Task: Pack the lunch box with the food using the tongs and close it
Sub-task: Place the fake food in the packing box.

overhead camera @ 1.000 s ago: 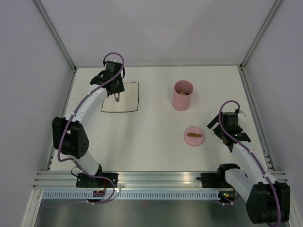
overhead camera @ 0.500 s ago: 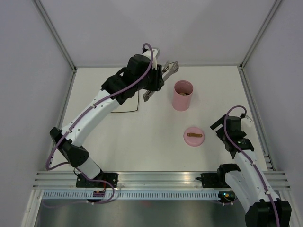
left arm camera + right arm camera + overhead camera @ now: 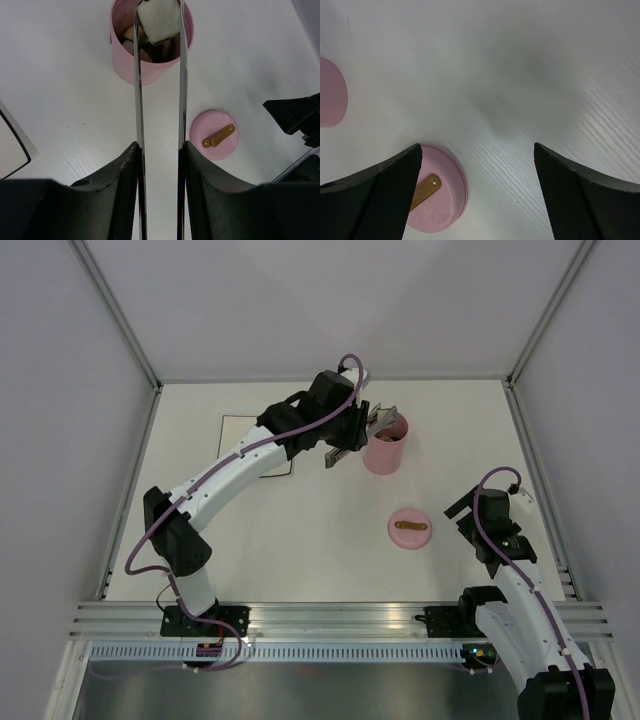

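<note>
Lunch box, the tall pink cylindrical container [image 3: 125,65], stands open; its round pink lid with brown handle [image 3: 215,136] lies near it, beside my released, empty right tool [image 3: 476,147]. My left tool [image 3: 159,150] is clenched on the long silvery metal tongs [image 3: 138,100], which pinch a white-centred food cube [image 3: 159,20] over the box's mouth. I should lower the tips inside the rim, then relax only slightly, so the cube drops and the tongs do not slip.
</note>
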Robot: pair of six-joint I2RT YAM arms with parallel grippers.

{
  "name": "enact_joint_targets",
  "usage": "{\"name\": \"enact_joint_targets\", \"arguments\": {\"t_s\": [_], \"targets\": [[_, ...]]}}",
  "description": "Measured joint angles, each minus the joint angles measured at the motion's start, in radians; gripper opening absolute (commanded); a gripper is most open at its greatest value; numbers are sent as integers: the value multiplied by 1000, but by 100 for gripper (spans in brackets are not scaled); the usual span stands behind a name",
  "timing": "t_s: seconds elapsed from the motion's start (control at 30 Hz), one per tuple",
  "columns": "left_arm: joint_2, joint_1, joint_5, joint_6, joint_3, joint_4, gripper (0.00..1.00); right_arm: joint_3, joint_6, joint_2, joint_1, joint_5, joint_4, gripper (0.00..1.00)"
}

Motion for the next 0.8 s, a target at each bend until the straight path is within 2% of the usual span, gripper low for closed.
{"name": "enact_joint_targets", "arguments": {"t_s": [0.13,0.23,0.37,0.57,0.8], "targets": [[39,0,10,-3,0,-1,26,0,0,-1,0,2,0,98],[47,0,18,-4,0,-1,30,-2,0,-3,0,4,0,98],[48,0,17,-4,0,0,43,-8,-1,-3,0,4,0,98],[48,0,13,-5,0,0,56,-9,-2,-3,0,4,0,98],[48,0,-5,-5,0,0,60,-9,-6,0,0,3,0,98]]}}
